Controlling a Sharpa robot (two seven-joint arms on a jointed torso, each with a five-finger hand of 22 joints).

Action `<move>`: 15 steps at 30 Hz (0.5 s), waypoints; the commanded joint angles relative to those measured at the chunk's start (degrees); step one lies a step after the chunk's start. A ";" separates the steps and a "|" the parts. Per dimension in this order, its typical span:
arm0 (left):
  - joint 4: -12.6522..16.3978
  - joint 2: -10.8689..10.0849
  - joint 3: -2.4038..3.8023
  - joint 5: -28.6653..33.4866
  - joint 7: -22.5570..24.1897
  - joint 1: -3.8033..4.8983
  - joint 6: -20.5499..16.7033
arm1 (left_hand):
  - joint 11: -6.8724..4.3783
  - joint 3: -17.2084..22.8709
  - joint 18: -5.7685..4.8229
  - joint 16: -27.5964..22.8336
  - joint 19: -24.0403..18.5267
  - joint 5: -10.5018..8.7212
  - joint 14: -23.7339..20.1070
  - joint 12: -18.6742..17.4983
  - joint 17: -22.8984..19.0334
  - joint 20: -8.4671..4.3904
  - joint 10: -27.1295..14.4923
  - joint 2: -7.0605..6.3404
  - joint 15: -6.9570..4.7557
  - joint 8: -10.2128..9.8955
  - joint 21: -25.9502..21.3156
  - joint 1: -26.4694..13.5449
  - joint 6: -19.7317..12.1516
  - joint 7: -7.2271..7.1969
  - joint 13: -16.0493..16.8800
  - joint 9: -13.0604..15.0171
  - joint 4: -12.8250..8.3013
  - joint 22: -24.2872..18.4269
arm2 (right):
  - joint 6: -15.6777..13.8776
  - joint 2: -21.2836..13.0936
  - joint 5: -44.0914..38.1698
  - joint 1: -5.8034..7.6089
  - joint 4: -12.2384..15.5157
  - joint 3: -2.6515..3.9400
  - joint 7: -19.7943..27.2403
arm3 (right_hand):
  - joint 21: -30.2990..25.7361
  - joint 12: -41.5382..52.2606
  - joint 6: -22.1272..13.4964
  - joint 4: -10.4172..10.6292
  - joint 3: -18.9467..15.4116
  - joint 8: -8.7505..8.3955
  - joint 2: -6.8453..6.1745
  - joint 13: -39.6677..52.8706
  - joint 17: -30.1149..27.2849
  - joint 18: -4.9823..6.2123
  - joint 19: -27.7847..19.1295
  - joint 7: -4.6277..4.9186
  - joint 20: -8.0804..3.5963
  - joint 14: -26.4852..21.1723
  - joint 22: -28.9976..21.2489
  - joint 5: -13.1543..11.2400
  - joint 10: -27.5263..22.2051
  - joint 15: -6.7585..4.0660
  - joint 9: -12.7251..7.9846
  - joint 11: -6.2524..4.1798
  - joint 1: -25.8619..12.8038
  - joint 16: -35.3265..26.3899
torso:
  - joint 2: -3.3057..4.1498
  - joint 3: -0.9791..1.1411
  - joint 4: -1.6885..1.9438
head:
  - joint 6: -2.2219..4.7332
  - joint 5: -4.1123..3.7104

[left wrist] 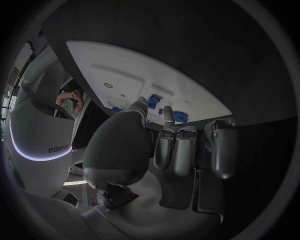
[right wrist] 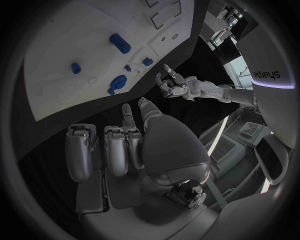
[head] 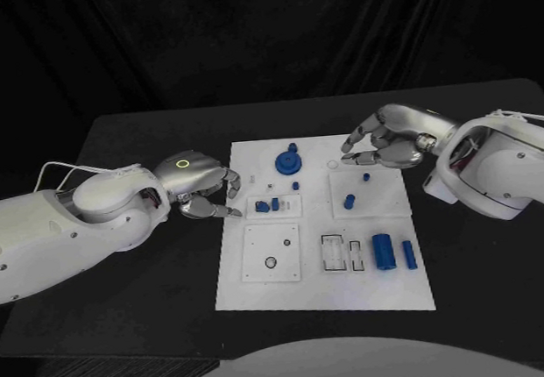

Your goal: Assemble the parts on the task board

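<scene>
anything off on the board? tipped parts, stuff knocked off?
Nothing stands out. The task board lies flat on the table, blue parts on it, none off its edge. The left hand and right hand hover at its sides, holding nothing.

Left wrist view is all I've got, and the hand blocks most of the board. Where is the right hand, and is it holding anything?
Observer: The right hand is over the far right corner of the task board, fingers apart, holding nothing.
Operator: Any parts on the side nearest the robot?
Observer: Yes. A large blue cylinder lies beside a thinner one, close to the board's right edge.
</scene>
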 commanded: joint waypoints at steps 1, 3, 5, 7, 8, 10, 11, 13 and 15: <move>-0.65 0.18 0.04 15.14 8.42 -0.10 -4.56 | 0.65 0.01 -0.17 0.15 -0.63 0.05 5.95 -3.45 15.10 0.17 2.29 0.50 0.28 -3.82 -0.66 1.30 -5.33 0.71 12.48 -1.59 -0.07 11.82 | -1.05 2.71 -9.21 0.31 -0.02 -0.03 -4.93 | -0.12 -0.36 -0.78 0.12 -0.50 -0.42 -0.54 15.07 15.10 -0.30 4.80 -0.04 0.25 6.06 14.29 0.13 6.25 0.29 -0.13 0.30 -0.54 0.15 | -0.19 -0.17 -0.12 | 0.01 0.14; -1.31 0.32 0.04 24.56 11.76 -0.10 -5.57 | 1.04 0.16 -0.24 0.15 -0.44 1.10 5.95 -7.77 15.10 0.59 -1.95 1.28 0.67 -7.80 -0.48 2.73 -7.12 1.28 9.55 -5.57 -0.08 11.91 | 0.06 5.37 -11.92 0.26 -0.80 -0.03 -6.16 | -0.13 -0.36 -0.60 0.25 -0.55 -0.24 -0.68 15.07 15.10 -0.29 4.79 -0.04 0.27 6.06 14.29 0.89 6.25 0.32 0.02 0.35 -0.95 0.15 | -0.34 -0.40 0.13 | 0.01 0.28; -1.74 0.33 0.04 30.76 14.08 -0.11 -6.44 | 1.75 0.15 -0.44 0.15 0.24 4.42 5.95 -7.99 15.10 1.06 -1.92 1.66 1.11 -10.87 0.31 4.43 -5.77 2.40 9.28 -10.27 -0.08 12.18 | 0.73 7.41 -14.97 -0.05 -1.39 -0.03 -7.37 | -3.52 -0.36 -0.70 0.40 -0.65 -0.11 -1.03 15.07 15.10 0.68 2.76 -0.02 0.29 6.06 12.97 2.12 6.25 0.33 0.28 0.40 -1.57 0.15 | -0.48 -0.53 0.13 | 0.01 0.60; -2.10 0.24 0.04 35.75 15.88 -0.11 -7.12 | 2.07 -0.35 -0.46 0.15 0.40 8.04 5.95 -7.97 15.10 1.38 -1.83 2.18 1.52 -12.56 0.54 5.22 -3.73 2.63 9.20 -13.91 -0.18 12.23 | 0.95 9.11 -18.64 -0.50 -1.84 -0.03 -8.64 | -3.56 -0.36 -0.84 0.51 -0.75 0.13 -1.46 15.07 15.10 0.67 2.78 -0.05 0.29 6.06 12.96 3.57 6.25 0.31 0.72 0.36 -2.17 0.15 | -0.70 -0.67 0.13 | 0.01 0.83; -2.25 0.19 0.04 37.36 16.45 -0.11 -7.33 | 2.02 -1.11 -0.43 0.15 0.34 10.51 5.95 -8.07 15.10 1.48 -1.92 2.53 1.51 -13.43 0.50 5.48 -2.53 2.58 9.08 -15.98 -0.23 12.21 | 1.01 9.82 -20.19 -0.71 -2.03 -0.03 -9.22 | -3.52 -0.36 -0.76 0.53 -0.75 0.43 -1.69 15.07 15.10 0.65 2.83 -0.17 0.24 6.06 12.98 4.48 6.25 0.22 1.13 0.23 -2.48 0.15 | -0.79 -0.77 0.17 | 0.01 0.83; -2.48 0.05 0.03 39.75 17.31 -0.11 -7.58 | 2.09 -1.57 -0.41 0.15 0.29 11.47 5.95 -8.40 15.10 1.56 -2.22 3.13 1.56 -14.19 0.46 5.65 -2.14 2.69 8.81 -17.46 -0.23 12.19 | 1.29 11.23 -22.67 -1.06 -2.46 -0.03 -10.39 | -3.41 -0.36 -0.75 0.50 -0.70 0.74 -1.94 15.07 15.10 0.61 2.92 -0.25 0.16 6.06 13.03 5.39 6.25 0.15 1.61 0.17 -2.75 0.15 | -1.15 -1.21 0.37 | 0.01 0.78; -2.55 0.00 0.03 40.42 17.59 -0.11 -7.67 | 2.12 -1.70 -0.41 0.15 0.28 11.62 5.95 -8.44 15.10 1.59 -2.26 3.24 1.55 -14.32 0.46 5.61 -2.00 2.70 8.77 -17.75 -0.22 12.19 | 1.54 11.77 -23.38 -1.17 -2.64 -0.03 -10.86 | -3.33 -0.36 -0.65 0.44 -0.62 1.09 -2.19 15.07 15.10 0.58 3.00 -0.33 0.10 6.06 13.07 6.78 6.25 0.09 2.12 0.11 -2.94 0.15 | -1.25 -1.34 0.41 | 0.01 0.80; -2.67 -0.19 0.03 41.93 18.43 -0.11 -7.99 | 2.12 -1.80 -0.39 0.15 0.22 11.73 5.95 -8.50 15.10 1.59 -2.32 3.35 1.59 -14.40 0.39 5.58 -1.87 2.74 8.72 -17.99 -0.20 12.17 | 2.63 13.35 -24.95 -1.46 -3.19 -0.02 -12.31 | -3.33 -0.36 -0.78 0.29 -0.40 1.63 -2.51 15.07 15.10 0.58 3.03 -0.53 -0.05 6.06 13.08 8.41 6.25 -0.10 3.09 -0.13 -3.20 0.15 | -1.50 -1.70 0.46 | 0.01 0.99; -2.63 -0.44 0.03 43.39 19.44 -0.11 -8.44 | 2.23 -2.49 -0.34 0.15 0.07 12.14 5.95 -9.44 15.10 1.66 -3.21 4.08 1.76 -15.11 0.24 5.01 -1.65 2.86 8.01 -19.42 -0.13 12.11 | 3.81 14.83 -25.94 -1.72 -3.74 -0.02 -13.59 | -3.39 -0.36 -1.53 0.32 -0.36 1.76 -2.80 15.07 15.10 0.58 3.02 -0.43 -0.11 6.06 13.07 8.92 6.25 -0.10 3.80 -0.05 -3.65 0.15 | -1.68 -1.93 0.44 | 0.01 1.22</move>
